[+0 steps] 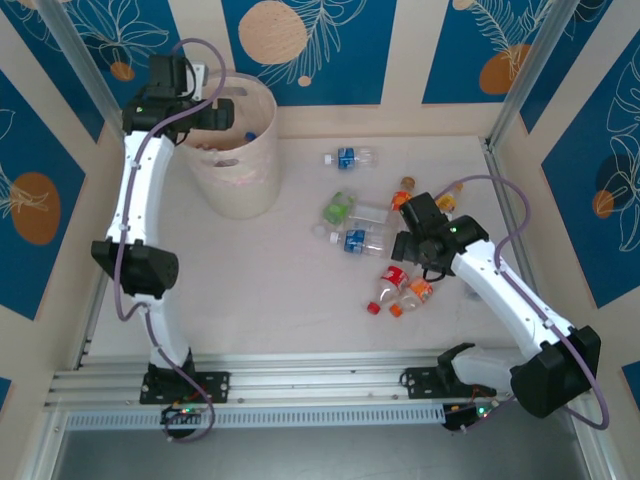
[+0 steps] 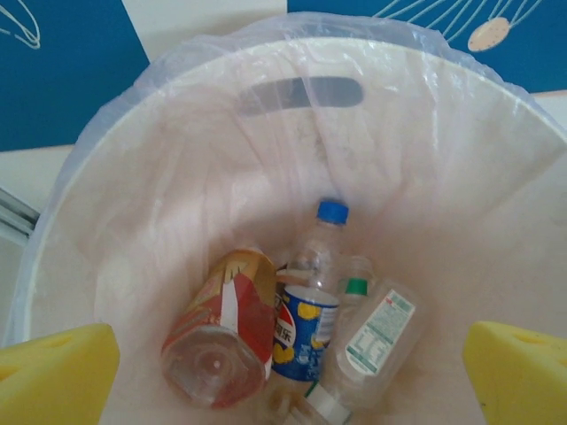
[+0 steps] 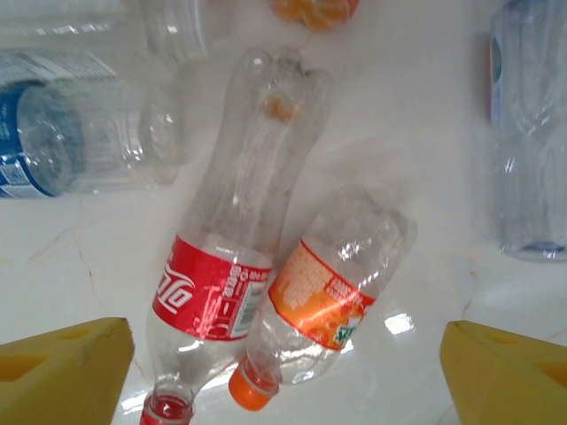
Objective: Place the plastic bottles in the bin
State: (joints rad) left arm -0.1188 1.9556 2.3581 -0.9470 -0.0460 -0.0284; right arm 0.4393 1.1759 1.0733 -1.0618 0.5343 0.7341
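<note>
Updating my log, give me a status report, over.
Left gripper open above bin, empty. Right gripper open over red-label bottle and orange-label bottle. Nothing blocking.

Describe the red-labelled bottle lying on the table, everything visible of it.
The red-labelled bottle is clear, thin plastic. It looks empty and is dented toward its base. It has a red wrap label with white script and a red cap. It lies on its side on the white table, with its cap at the bottom edge of the right wrist view. Its side rests against the orange-labelled bottle beside it.
</note>
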